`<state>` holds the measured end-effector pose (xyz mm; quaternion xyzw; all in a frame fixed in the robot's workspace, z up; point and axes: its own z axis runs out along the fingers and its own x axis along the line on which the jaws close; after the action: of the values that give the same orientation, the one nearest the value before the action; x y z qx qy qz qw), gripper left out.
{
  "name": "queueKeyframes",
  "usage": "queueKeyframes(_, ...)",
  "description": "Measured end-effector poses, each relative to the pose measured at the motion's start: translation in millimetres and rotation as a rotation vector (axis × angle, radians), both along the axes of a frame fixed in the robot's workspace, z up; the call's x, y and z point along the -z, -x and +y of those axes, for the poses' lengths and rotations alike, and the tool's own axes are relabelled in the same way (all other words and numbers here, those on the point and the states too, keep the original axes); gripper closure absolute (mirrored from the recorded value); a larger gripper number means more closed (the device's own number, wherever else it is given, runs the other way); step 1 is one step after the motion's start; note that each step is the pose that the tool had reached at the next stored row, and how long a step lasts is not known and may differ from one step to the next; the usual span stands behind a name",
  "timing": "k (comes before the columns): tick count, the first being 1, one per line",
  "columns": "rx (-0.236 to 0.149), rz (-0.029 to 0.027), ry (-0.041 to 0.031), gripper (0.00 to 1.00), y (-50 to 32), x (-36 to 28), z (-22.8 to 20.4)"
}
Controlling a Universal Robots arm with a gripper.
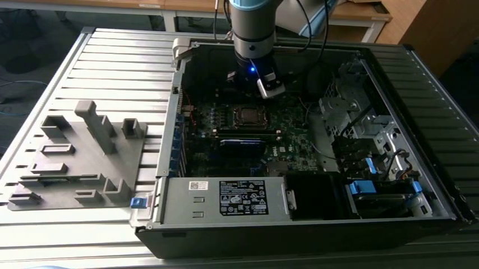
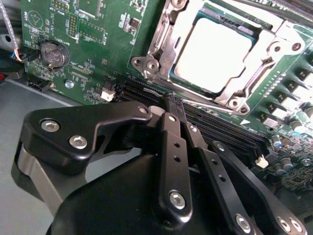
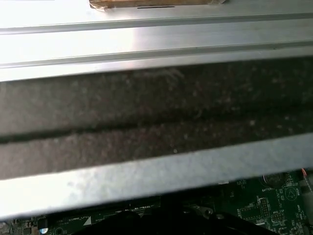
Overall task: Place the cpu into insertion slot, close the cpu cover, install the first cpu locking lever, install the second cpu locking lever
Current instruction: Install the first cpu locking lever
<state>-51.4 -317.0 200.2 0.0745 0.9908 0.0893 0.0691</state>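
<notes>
the cpu (image 2: 220,51) sits in the insertion slot (image 1: 247,115) on the green motherboard (image 2: 98,39), with the cpu cover (image 2: 268,51) lying flat around it. the gripper (image 2: 173,104) hangs just beside the socket, over the memory slots (image 2: 220,129), fingers pressed together on nothing.

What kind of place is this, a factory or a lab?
Most likely a robotics lab or test bench for computer assembly: a robot arm reaches into an open desktop computer case on a slatted metal table, with a grey parts fixture beside it.
</notes>
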Motion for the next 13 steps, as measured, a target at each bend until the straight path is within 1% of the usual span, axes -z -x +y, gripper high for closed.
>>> queueKeyframes(8, 0.003, 0.0000, 0.0000, 0.89, 0.0, -3.3, 0.0)
queueKeyframes(13, 0.004, -0.0001, 0.0000, 0.89, 0.2, -3.5, 0.1)
